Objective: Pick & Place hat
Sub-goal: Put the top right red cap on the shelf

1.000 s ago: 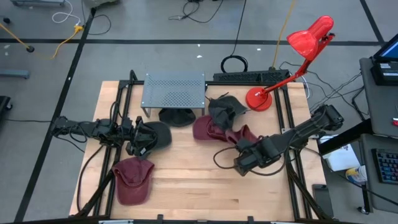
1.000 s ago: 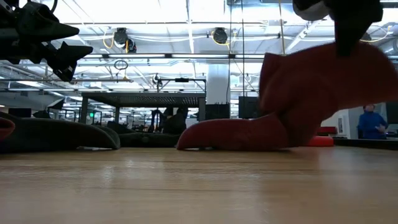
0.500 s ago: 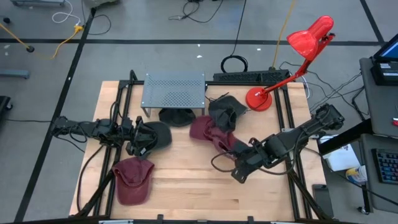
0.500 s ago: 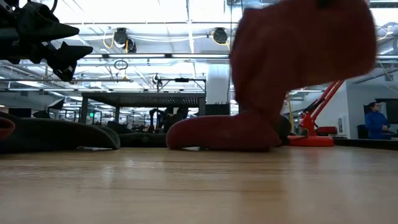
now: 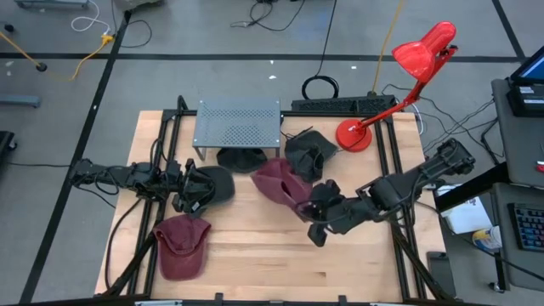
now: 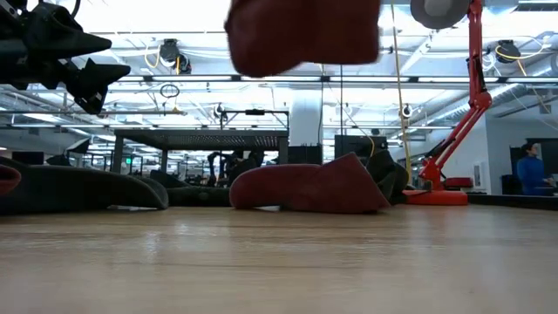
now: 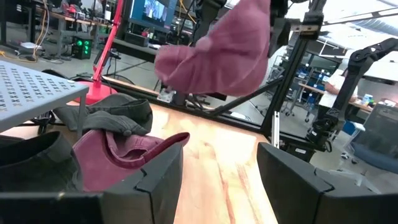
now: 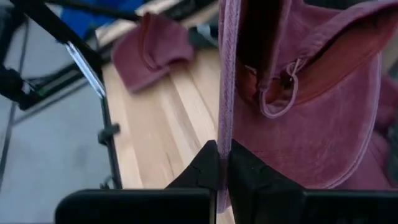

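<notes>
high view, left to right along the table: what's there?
left gripper → dark cap → mesh rack → lifted maroon cap → right gripper → red lamp

The near half of the table (image 5: 280,263) is open wood for passing, except one red hat (image 5: 180,245) at its left, while the far half is crowded by the metal rack (image 5: 237,126), dark hats (image 5: 308,151), lamp base (image 5: 354,135) and, it seems, another red hat (image 6: 305,187).
</notes>
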### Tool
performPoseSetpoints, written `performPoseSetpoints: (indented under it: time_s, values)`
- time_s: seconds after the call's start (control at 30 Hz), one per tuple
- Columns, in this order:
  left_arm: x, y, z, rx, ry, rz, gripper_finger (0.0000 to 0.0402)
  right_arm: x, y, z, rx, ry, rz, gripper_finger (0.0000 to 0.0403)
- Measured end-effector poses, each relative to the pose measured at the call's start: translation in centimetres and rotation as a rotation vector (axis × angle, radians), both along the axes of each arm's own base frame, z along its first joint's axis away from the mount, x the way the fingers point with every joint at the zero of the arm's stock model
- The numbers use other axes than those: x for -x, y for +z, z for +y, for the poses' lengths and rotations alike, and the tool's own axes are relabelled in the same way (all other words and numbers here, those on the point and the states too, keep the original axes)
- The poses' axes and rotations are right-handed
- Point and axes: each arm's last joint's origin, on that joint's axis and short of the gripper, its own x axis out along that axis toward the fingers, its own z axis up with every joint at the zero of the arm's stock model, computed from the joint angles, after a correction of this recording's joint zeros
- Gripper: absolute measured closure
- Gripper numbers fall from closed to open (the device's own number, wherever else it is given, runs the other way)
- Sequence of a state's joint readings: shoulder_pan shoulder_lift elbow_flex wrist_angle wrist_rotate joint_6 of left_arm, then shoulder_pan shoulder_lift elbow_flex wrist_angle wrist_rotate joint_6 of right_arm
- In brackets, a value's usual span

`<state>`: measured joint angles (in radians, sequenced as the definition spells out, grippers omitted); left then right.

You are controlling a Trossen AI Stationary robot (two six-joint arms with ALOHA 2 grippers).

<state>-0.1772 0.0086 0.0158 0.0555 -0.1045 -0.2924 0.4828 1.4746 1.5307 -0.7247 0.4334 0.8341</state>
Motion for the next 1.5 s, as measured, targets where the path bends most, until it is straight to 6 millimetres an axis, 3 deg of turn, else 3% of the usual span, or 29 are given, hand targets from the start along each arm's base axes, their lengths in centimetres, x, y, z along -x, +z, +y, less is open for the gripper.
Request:
performPoseSetpoints:
  time_s: [0.4, 1.07, 1.3, 1.5]
  values:
    - [0.0, 0.0, 0.0, 0.0, 0.0, 0.0, 0.019, -2.5, 2.1, -2.0, -0.014, -0.03, -0.242, 0.0394]
    - [0.0, 0.1, 0.0, 0.053, -0.004, -0.011, 0.019, -3.8, 2.7, -4.6, -0.072, 0.031, -0.294, 0.0393]
    - [0.4, 2.4, 0.0, 0.062, -0.028, -0.08, 0.019, -4.0, 2.7, -5.1, -0.098, 0.067, -0.28, 0.0392]
    - [0.2, 6.0, 0.0, -0.019, 0.001, -0.076, 0.019, -4.0, 2.7, -5.2, -0.112, 0.085, -0.276, 0.0392]
